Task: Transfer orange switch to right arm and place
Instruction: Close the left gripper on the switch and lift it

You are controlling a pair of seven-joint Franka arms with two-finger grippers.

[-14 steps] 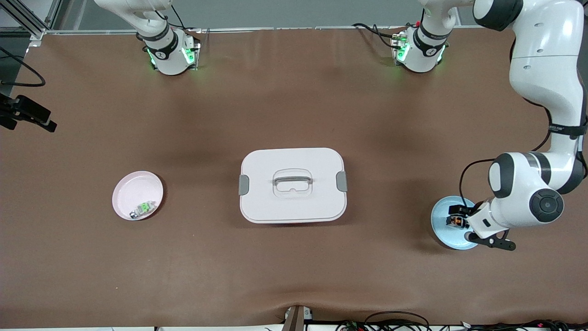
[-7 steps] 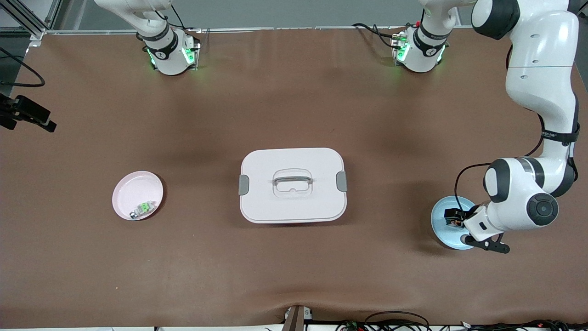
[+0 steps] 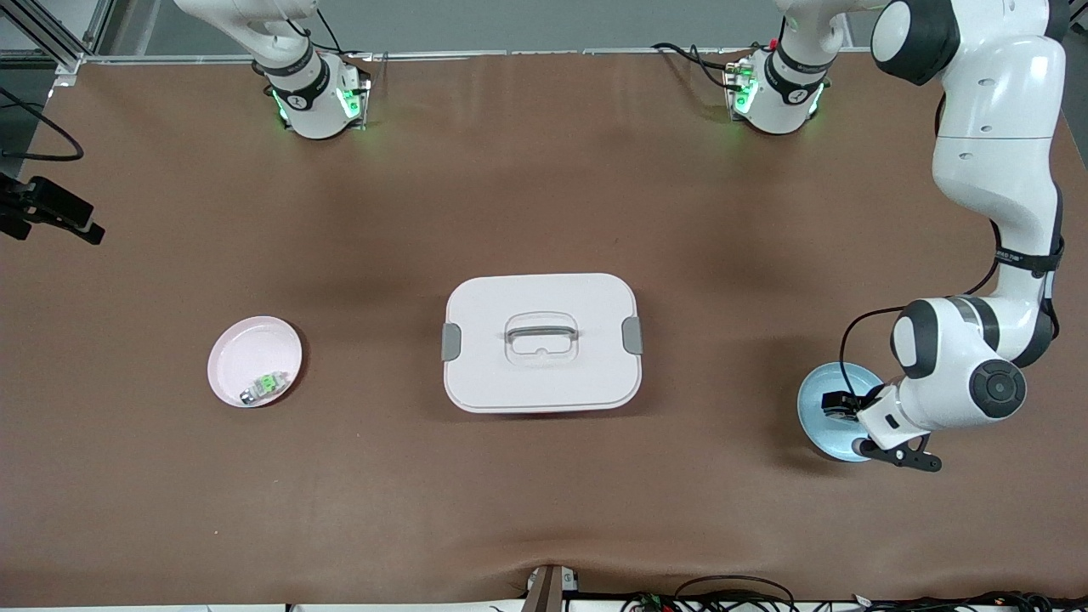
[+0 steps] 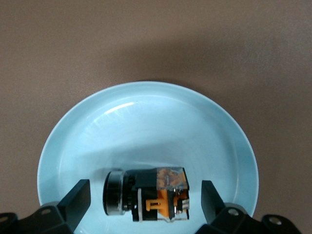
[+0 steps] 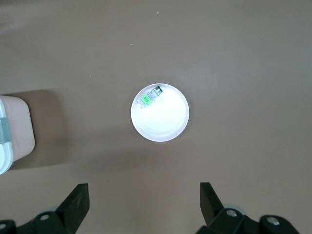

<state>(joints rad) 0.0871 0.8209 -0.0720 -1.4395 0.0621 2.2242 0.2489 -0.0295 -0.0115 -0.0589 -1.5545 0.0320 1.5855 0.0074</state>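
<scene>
The orange switch (image 4: pixel 148 199) lies on its side in a pale blue plate (image 4: pixel 146 112) at the left arm's end of the table. My left gripper (image 4: pixel 145 202) is down in the plate (image 3: pixel 809 404), open, one finger on each side of the switch with a gap at both ends. In the front view this gripper (image 3: pixel 841 408) covers most of the switch. My right gripper (image 5: pixel 145 204) hangs open and empty, high over the table beside a pink plate (image 5: pixel 165 122). The right arm's hand shows at the left edge of the front view.
The pink plate (image 3: pixel 246 348) at the right arm's end holds a similar part with a green middle (image 3: pixel 265 386). A white lidded box with a handle (image 3: pixel 541 342) stands mid-table between the two plates. The black thing at the table's left edge is my right gripper.
My left gripper has come down lower into the blue plate around the switch, and its forearm has swung more upright. The right arm has not moved.
</scene>
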